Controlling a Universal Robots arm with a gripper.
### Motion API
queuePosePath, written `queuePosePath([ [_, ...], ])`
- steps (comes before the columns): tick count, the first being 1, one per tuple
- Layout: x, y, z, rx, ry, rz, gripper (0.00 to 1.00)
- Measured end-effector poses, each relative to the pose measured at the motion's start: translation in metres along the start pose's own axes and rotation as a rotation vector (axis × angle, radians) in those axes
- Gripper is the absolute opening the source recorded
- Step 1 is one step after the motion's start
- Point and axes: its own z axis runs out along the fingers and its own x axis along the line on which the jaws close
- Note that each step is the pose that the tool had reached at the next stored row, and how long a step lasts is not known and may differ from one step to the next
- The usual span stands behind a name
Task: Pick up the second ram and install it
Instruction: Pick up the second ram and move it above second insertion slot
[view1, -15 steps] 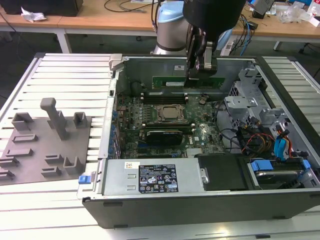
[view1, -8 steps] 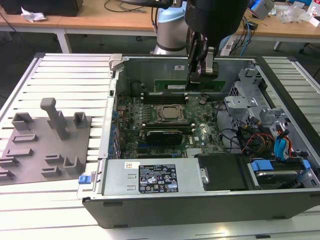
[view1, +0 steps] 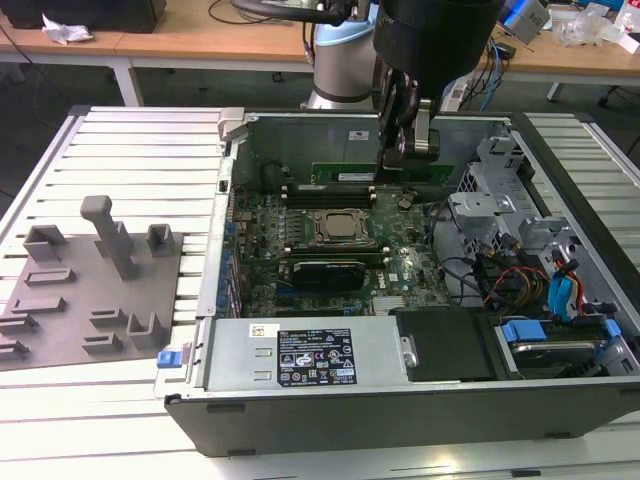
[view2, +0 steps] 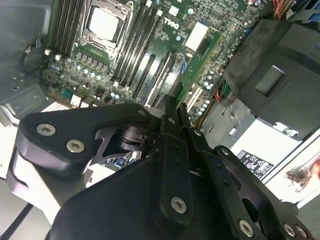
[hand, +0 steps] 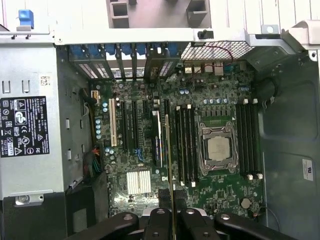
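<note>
Tool (view1: 408, 150) clamped shut on the second ram (view1: 350, 172), gripping its top edge off-centre. The strip hangs level over the motherboard (view1: 400, 270) inside the open case (view1: 225, 300), not seated.

In the first wrist view the ram (hand: 167, 150) shows edge-on past the fingertips. It runs parallel to the black memory slots (hand: 185, 145), which sit just to one side of it.

Judgement: a good seating needs the strip square over one slot, kept level, with the end clips open. Cannot tell the clip state.

Processor socket (hand: 218, 148) lies beyond those slots. Cable bundle (view1: 510, 280) is well clear of the tool. Grey tray (view1: 90, 290) sits on the tabletop (view1: 130, 150), well apart.
</note>
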Motion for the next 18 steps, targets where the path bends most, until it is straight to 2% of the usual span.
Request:
queuePosePath([
  [18,0.0007,-0.0039,0.0092,0.0,0.0,0.0,0.14],
])
